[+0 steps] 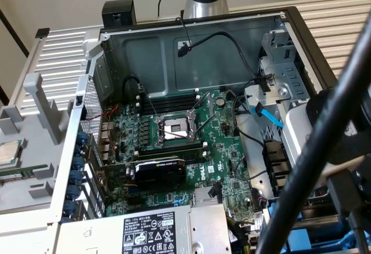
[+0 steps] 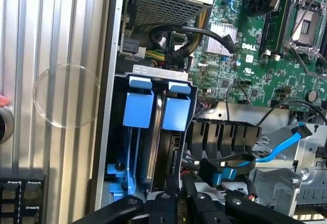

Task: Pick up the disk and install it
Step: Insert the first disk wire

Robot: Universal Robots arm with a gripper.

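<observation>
Black gripper (image 2: 176, 203): fingers look pinched on the near edge of the disk (image 2: 156, 132). Disk stands on edge between blue carrier rails (image 2: 138, 109) in the drive bay (image 2: 158, 71), five o'clock from the CPU socket (image 1: 174, 129) in the exterior view. Grasped, not lifted; install pending.

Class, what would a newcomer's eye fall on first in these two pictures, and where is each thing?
The green motherboard lies across the open case, an empty processor socket at its centre. In the wrist view, the disk stands on edge between bright blue rails, the gripper close to its edge.
</observation>
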